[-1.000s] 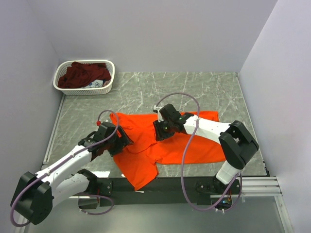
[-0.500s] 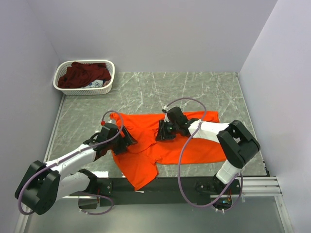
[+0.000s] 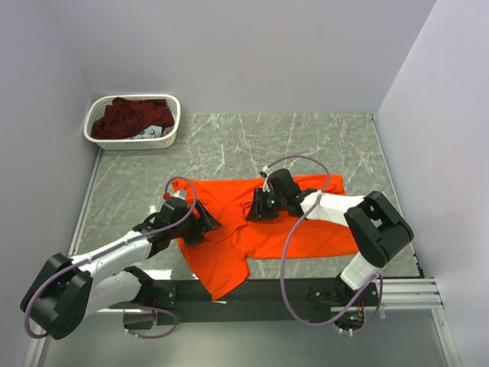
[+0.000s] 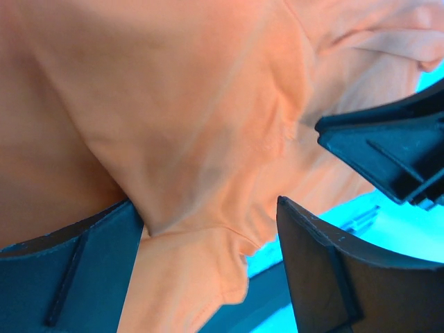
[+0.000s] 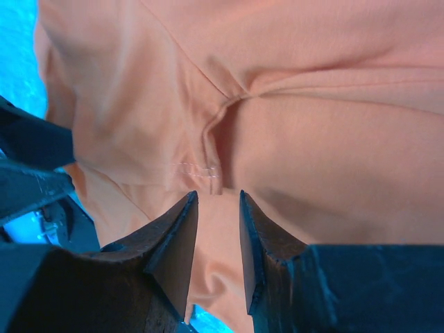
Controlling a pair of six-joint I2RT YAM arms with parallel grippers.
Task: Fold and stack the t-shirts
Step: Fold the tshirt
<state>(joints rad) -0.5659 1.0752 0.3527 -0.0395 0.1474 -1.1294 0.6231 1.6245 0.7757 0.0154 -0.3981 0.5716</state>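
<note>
Orange t-shirt point(image 3: 313, 233) lies crumpled across the near half of the marble table point(image 3: 229, 145), one corner drooping over the near edge. That corner worries me most. If I pull toward myself with either hand, the hanging weight could help slide the whole shirt off.

My left gripper point(image 4: 208, 205) stands wide apart astride a raised fold, with nothing clamped. If I close here, I may gather several layers at once and drag a bunch instead of one edge, which would wrinkle the shirt further. My right gripper point(image 5: 218, 197) has only a narrow gap between its tips, which are set right at a stitched seam. No cloth shows caught between them. A shallow bite there could slip off the seam when I lift. An uneven lift between the two hands would twist the shirt.

My left arm is folded at the elbow out on the left, with the forearm reaching back rightward to the shirt's left part. My right arm is folded at the elbow on the right, with the forearm reaching leftward over the shirt's middle and the wrist tipped down.

The maroon t-shirt point(image 3: 126, 118) sits bundled in the white basket point(image 3: 174, 115) at the far left, well apart.
</note>
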